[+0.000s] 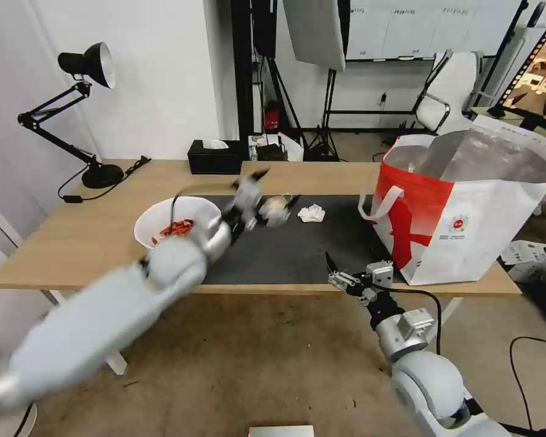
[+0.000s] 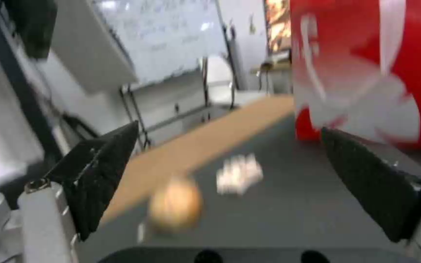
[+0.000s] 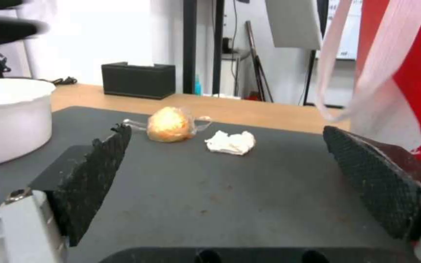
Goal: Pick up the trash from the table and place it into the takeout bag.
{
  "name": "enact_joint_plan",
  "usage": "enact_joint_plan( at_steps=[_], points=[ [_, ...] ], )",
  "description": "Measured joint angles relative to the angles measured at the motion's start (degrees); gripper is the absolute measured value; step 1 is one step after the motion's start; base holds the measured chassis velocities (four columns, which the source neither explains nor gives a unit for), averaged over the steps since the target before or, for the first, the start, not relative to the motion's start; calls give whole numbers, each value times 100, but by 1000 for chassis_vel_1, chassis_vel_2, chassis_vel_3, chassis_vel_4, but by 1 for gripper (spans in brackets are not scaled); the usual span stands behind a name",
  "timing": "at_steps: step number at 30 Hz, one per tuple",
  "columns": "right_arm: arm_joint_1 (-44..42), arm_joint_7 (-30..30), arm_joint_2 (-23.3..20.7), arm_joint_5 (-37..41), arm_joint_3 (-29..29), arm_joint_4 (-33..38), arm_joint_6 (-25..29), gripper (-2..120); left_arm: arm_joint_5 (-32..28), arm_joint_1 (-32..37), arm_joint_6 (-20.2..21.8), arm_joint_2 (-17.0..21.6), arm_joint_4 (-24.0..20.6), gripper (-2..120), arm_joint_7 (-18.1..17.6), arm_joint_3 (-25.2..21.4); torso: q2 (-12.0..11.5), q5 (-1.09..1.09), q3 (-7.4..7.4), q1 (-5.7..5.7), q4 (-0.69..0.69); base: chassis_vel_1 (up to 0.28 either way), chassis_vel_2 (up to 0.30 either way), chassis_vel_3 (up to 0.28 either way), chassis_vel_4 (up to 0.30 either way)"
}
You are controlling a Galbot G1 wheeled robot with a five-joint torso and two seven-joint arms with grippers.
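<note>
A tan ball in clear wrap (image 1: 276,209) lies on the dark mat (image 1: 297,255) of the table (image 1: 85,237), with a crumpled white tissue (image 1: 311,213) just to its right. My left gripper (image 1: 274,190) hovers open in the air just short of the ball, the arm blurred by motion. The left wrist view shows the ball (image 2: 175,204) and the tissue (image 2: 239,173) between the spread fingers. A white bowl of red shells (image 1: 175,222) sits at the mat's left end. The takeout bag (image 1: 461,212) stands open at the right. My right gripper (image 1: 338,274) waits open at the table's front edge.
A black tissue box (image 1: 214,156) stands at the table's back edge, and a black desk lamp (image 1: 94,103) at the back left with its cord on the wood. Behind the table are light stands and a chair (image 1: 452,85).
</note>
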Motion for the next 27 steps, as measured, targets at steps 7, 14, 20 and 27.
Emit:
enact_joint_plan(
  at_steps=[7,14,20,27],
  points=[
    [-297,112,58,-131,159,158,101,100,888,2114,-244,-716,-376,100,-11,-1369,0,1,0,0,0,0,0,0,0],
    [-521,256,135,-244,207,177,103,100,1446,3056,-278,-1404,-380,100,-213,-1673,-1,-2,1,0,0,0,0,0,0],
    [-657,304,214,-247,188,-96,102,100,1793,3598,-411,-1829,-283,100,-297,-1963,-1,-1,1,0,0,0,0,0,0],
    [-663,304,284,-251,117,-191,57,100,1839,3675,-455,-1870,-246,100,-318,-2129,-1,-2,1,1,0,0,0,0,0]
  ],
)
